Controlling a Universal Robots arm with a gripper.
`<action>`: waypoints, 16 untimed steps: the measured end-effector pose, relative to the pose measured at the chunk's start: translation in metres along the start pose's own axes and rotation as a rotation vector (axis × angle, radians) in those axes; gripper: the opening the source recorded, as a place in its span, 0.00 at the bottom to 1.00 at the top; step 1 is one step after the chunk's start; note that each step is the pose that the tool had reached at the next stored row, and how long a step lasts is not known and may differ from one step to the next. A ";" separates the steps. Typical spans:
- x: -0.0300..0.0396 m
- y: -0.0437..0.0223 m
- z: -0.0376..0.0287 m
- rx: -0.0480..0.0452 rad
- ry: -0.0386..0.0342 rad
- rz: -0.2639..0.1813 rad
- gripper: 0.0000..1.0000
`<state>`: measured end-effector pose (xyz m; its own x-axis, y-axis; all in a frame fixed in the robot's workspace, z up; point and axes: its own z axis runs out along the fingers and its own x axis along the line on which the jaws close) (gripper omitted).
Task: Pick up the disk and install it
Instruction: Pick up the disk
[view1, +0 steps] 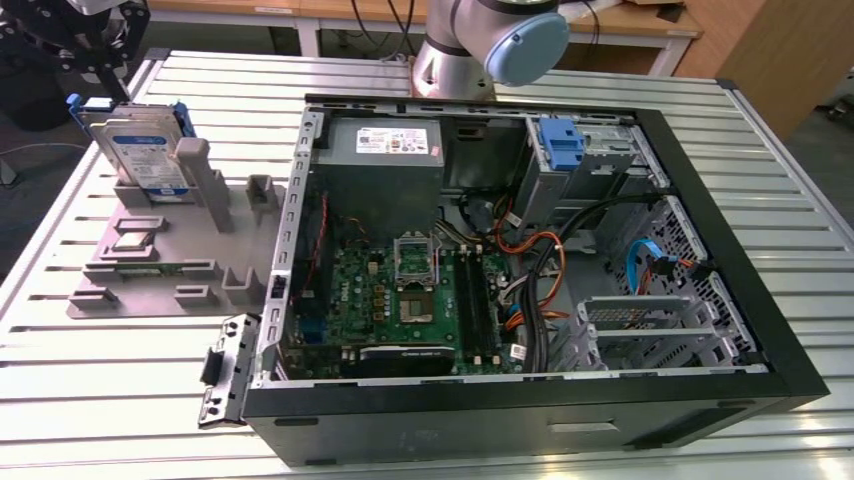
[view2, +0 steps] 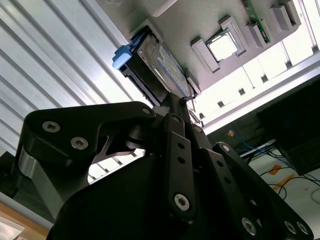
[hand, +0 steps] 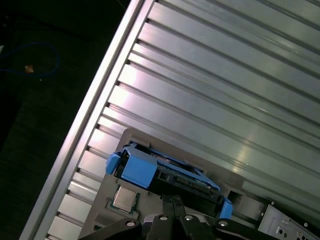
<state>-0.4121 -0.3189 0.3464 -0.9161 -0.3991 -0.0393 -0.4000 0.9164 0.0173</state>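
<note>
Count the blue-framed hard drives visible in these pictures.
1: the disk stands upright in the grey holder at the exterior view's left; others may be hidden inside the computer case.

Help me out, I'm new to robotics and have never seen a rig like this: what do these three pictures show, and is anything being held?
This is one robot arm working at a slatted metal table. The exterior view shows the whole scene from a camera off the arm. Both wrist views come from cameras riding on the arm, looking past its black hand. On the table lie an open computer case and a grey holder. The disk, silver with a blue frame, stands upright in that holder. The hand is right at the disk's top edge; it is not gripping it. The disk is not yet in the case.
</note>
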 end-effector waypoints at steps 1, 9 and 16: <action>0.0000 0.0000 0.0000 0.0000 -0.0001 0.000 0.11; 0.0000 0.0000 0.0001 0.0000 0.0001 -0.001 0.11; 0.0001 0.0000 0.0007 -0.0019 0.0008 -0.048 0.11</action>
<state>-0.4121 -0.3189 0.3457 -0.8958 -0.4428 -0.0393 -0.4436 0.8960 0.0172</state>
